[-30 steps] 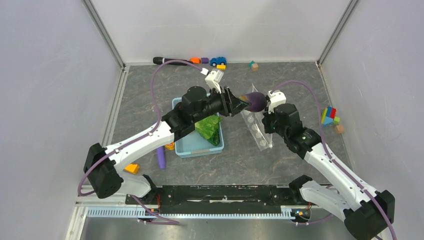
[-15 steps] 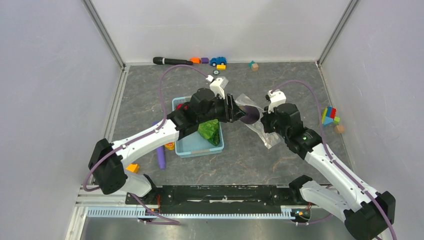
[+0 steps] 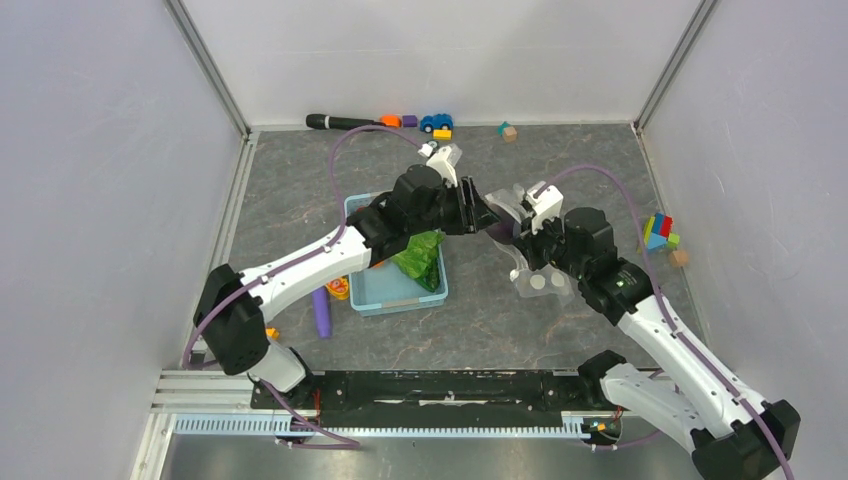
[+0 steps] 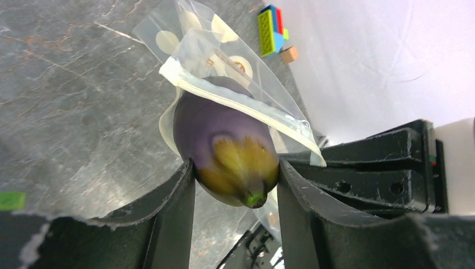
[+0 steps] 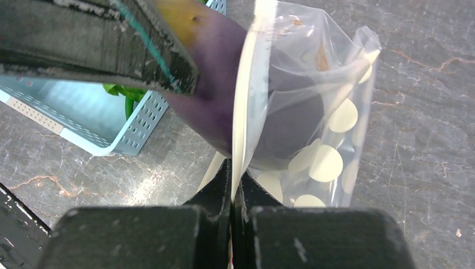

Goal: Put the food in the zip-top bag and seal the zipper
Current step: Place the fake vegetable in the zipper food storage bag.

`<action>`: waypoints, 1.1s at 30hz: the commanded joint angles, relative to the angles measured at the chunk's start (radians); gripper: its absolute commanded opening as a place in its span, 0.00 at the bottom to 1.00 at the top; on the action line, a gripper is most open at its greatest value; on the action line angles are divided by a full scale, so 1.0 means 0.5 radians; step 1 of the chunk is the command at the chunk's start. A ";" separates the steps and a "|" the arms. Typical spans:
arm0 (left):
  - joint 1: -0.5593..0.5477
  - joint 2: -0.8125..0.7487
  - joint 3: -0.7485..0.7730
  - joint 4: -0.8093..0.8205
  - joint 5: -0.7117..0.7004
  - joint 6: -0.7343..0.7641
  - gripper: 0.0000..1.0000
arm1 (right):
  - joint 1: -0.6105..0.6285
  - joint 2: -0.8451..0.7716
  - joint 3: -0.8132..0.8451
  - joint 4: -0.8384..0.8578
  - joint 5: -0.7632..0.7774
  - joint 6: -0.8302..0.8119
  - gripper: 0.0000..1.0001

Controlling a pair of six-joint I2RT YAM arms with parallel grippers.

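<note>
Fingers of our left gripper (image 4: 235, 168) clamp the stem end of the dark purple eggplant (image 4: 221, 131), one on each side. Its rounded end is pushed past the white zipper (image 4: 241, 103) into the mouth of the zip-top bag (image 4: 224, 53). In the top view our left arm stretches from the lower left across the basket (image 3: 385, 297), with the wrist level at frame centre. Our right gripper (image 5: 232, 171) is pinched tight on the bag's mouth edge, holding it upright, and the dotted pouch bulges around the eggplant. Our right arm rises from the lower right and bends toward the centre, and the two grippers nearly meet.

Below them we see a grey marbled table, walled in white on three sides with metal posts at the far corners. The light-blue basket holds the green lettuce (image 3: 420, 255). A purple rod (image 3: 320, 312) and an orange round piece (image 3: 340, 290) lie just left of it. Coloured blocks (image 3: 657, 232) sit at the right wall. A black microphone (image 3: 340, 122) and a toy car (image 3: 436, 122) lie along the far wall.

A second ago the eggplant was outside the bag's mouth, and the bag hung edge-on. Now it is partly inside, our left arm reaches further right, and the bag's dotted face is turned toward the camera.
</note>
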 commanded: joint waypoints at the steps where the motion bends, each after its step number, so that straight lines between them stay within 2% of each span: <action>1: 0.075 0.025 -0.076 0.431 0.227 -0.402 0.02 | 0.000 -0.081 0.075 0.103 0.020 -0.029 0.00; 5: 0.185 0.051 -0.296 0.974 0.474 -0.794 0.02 | -0.002 -0.125 -0.004 0.096 -0.017 -0.003 0.00; 7: 0.223 0.078 -0.353 1.110 0.538 -0.920 0.02 | -0.001 -0.162 -0.067 0.116 -0.076 -0.003 0.00; 13: 0.225 0.120 -0.351 1.137 0.565 -1.002 0.02 | -0.002 -0.252 -0.219 0.223 -0.210 -0.016 0.00; 16: 0.224 0.137 -0.335 1.141 0.595 -1.007 0.02 | -0.001 -0.239 -0.262 0.246 -0.177 -0.011 0.00; 18: 0.205 0.143 -0.276 1.048 0.608 -0.885 0.02 | -0.001 -0.226 -0.261 0.251 -0.062 -0.003 0.00; 21: 0.098 0.179 -0.028 0.482 0.580 -0.430 0.02 | -0.001 -0.218 -0.209 0.325 -0.008 0.062 0.00; 23: 0.016 0.171 0.045 0.255 0.442 -0.133 0.02 | -0.001 -0.201 -0.133 0.369 -0.053 0.122 0.00; 27: -0.074 0.127 0.047 0.040 0.399 0.234 0.02 | -0.001 -0.157 0.019 0.387 -0.077 0.250 0.00; 33: -0.164 -0.020 -0.045 -0.309 0.108 0.694 0.02 | 0.000 -0.155 0.100 0.359 -0.013 0.285 0.00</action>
